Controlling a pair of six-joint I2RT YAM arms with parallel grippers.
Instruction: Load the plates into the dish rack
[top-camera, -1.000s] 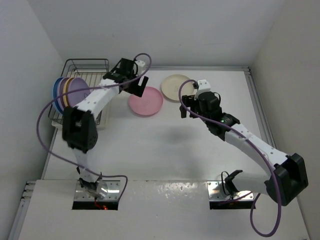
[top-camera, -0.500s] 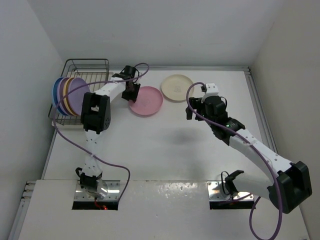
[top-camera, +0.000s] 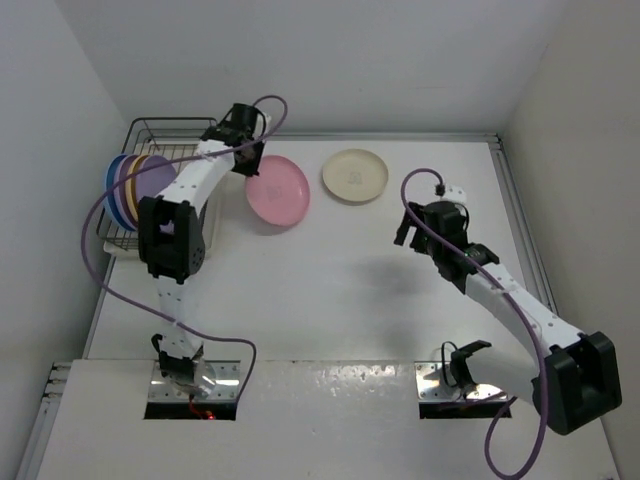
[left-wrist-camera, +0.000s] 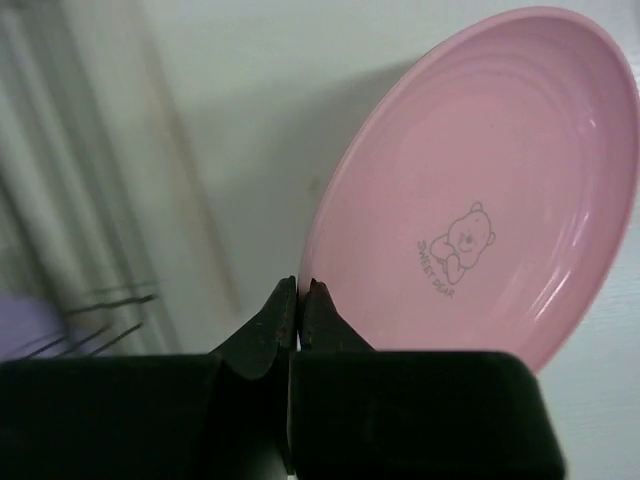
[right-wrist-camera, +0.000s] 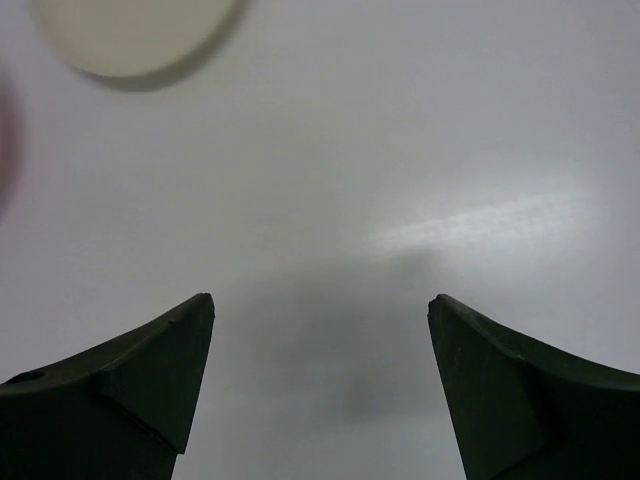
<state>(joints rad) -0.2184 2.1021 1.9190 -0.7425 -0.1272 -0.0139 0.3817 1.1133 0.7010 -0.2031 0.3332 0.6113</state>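
Here, my right gripper hangs parted above the white table, the round cream matte plate beyond it. My left gripper clamps the rim of the tilted round pink matte plate; the dark wire dish rack lies just to its left, nearer this arm.

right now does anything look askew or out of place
Only the pink plate: it sits tilted, its rim pinched in the left gripper, unlike the cream plate lying flat. Nothing spilled or broken shows.

right claw: spread wide above table | cream plate: top left, partly cropped
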